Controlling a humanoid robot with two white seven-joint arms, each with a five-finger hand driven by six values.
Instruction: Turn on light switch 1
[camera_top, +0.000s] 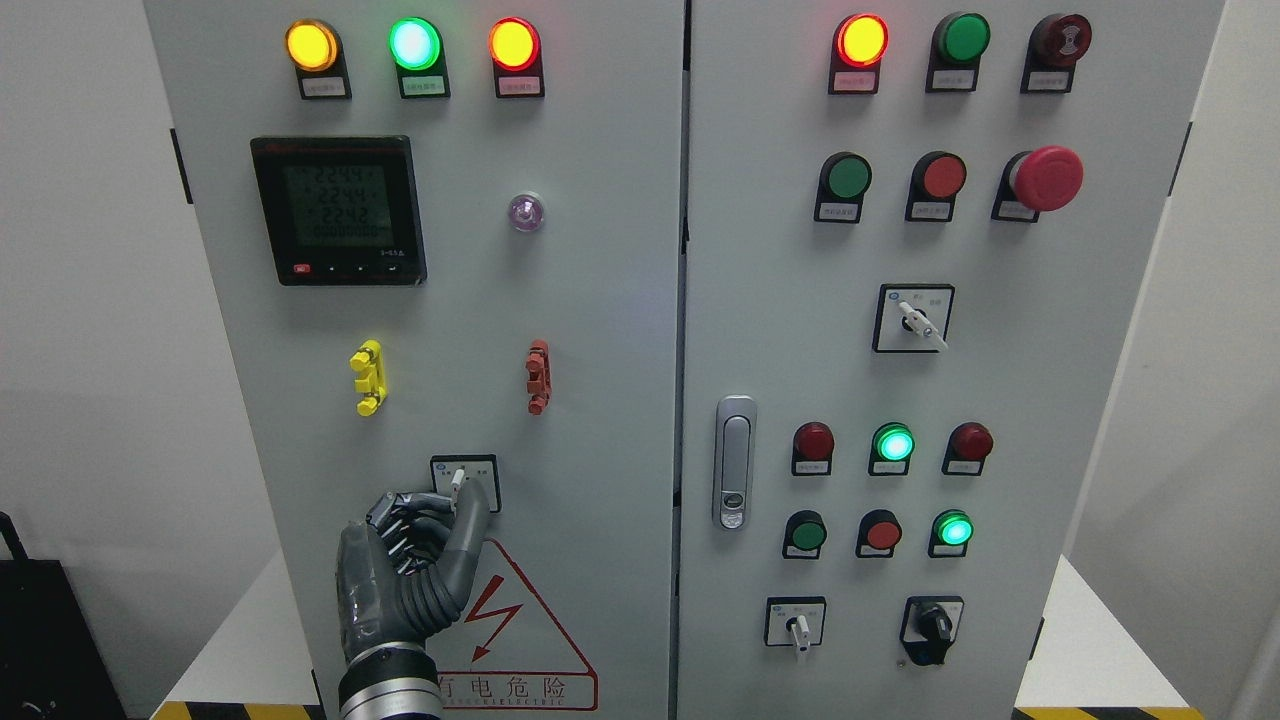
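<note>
Step in hand, by the look of it: getting a grip on the rotary switch (460, 483) low on the left door of the grey cabinet (600, 330), just above the red hazard triangle (500, 620) and below the yellow clip (368, 377) and red clip (538, 376). Presumably light switch 1, though the label print is too small to read. Small white lever standing close to upright within its square plate.

Left hand (410, 570) raised from the bottom edge, forearm near vertical, back of the hand facing the camera. Fingers (405, 520) curled inward toward the palm, thumb stretched up and to the right, its tip lying against the lower right of the switch plate. Lever showing between thumb and curled fingers — a true pinch or only near contact, impossible to tell from here. Nothing else held.

Next move likely calls for closing thumb and forefinger firmly on the lever, then a short wrist twist to the on position — gently, since a small knob slips easily from smooth fingertips.

Right arm out of view.
</note>
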